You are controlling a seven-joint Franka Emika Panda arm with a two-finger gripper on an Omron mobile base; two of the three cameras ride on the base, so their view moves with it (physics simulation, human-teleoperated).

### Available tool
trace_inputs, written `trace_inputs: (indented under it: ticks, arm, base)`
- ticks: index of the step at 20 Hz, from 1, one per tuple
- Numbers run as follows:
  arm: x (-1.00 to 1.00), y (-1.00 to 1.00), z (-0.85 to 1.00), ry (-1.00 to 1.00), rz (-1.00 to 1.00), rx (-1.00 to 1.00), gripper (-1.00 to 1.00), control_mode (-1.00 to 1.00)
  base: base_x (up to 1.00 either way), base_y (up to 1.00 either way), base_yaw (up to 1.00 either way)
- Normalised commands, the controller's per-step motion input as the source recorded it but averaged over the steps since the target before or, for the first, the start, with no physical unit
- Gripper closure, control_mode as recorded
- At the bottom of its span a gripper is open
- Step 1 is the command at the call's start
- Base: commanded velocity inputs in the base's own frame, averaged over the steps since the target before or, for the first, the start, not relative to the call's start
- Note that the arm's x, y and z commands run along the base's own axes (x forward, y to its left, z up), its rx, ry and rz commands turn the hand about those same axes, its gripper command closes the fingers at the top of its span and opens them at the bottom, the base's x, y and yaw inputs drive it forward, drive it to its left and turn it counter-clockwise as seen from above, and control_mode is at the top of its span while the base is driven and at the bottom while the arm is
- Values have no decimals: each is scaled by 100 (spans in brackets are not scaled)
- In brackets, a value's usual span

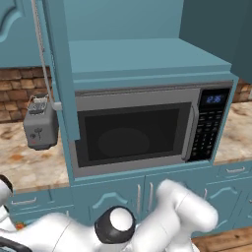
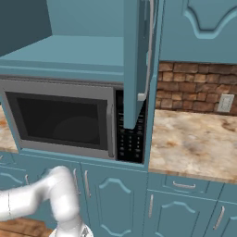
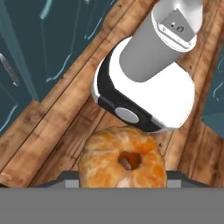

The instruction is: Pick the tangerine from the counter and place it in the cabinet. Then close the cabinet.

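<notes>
In the hand view the tangerine [image 3: 124,159], orange with a dimpled navel facing the camera, sits between my fingertips, and my gripper [image 3: 124,180] is shut on it, low over the wooden floor. The cabinet [image 1: 142,59] above the microwave stands open with a bare teal shelf. Its left door [image 1: 58,74] and right door [image 2: 135,65] both swing out edge-on toward me. The counter [image 1: 29,165] runs on both sides of the microwave, and a bare stretch of the counter [image 2: 194,139] lies to the right. My arm is folded low in front of the base cabinets.
A silver microwave [image 1: 138,128] fills the niche under the open cabinet. A grey toaster [image 1: 40,125] stands on the left counter, just behind the open left door. Teal base cabinets [image 2: 115,199] with drawers line the front. A brick wall with an outlet [image 2: 225,102] backs the right counter.
</notes>
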Motion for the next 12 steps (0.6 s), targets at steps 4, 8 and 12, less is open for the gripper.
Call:
trace_inputs:
  ticks: [4,8,12]
  arm:
    - [-100,-100,-70,-19,0,23,100,-100]
    - [-83,-100,-19,-9,-5,35,100,-100]
    - [-66,-100,90,-30,-4,17,100,-100]
  base:
    - [0,0,0]
    - [0,0,0]
    - [0,0,0]
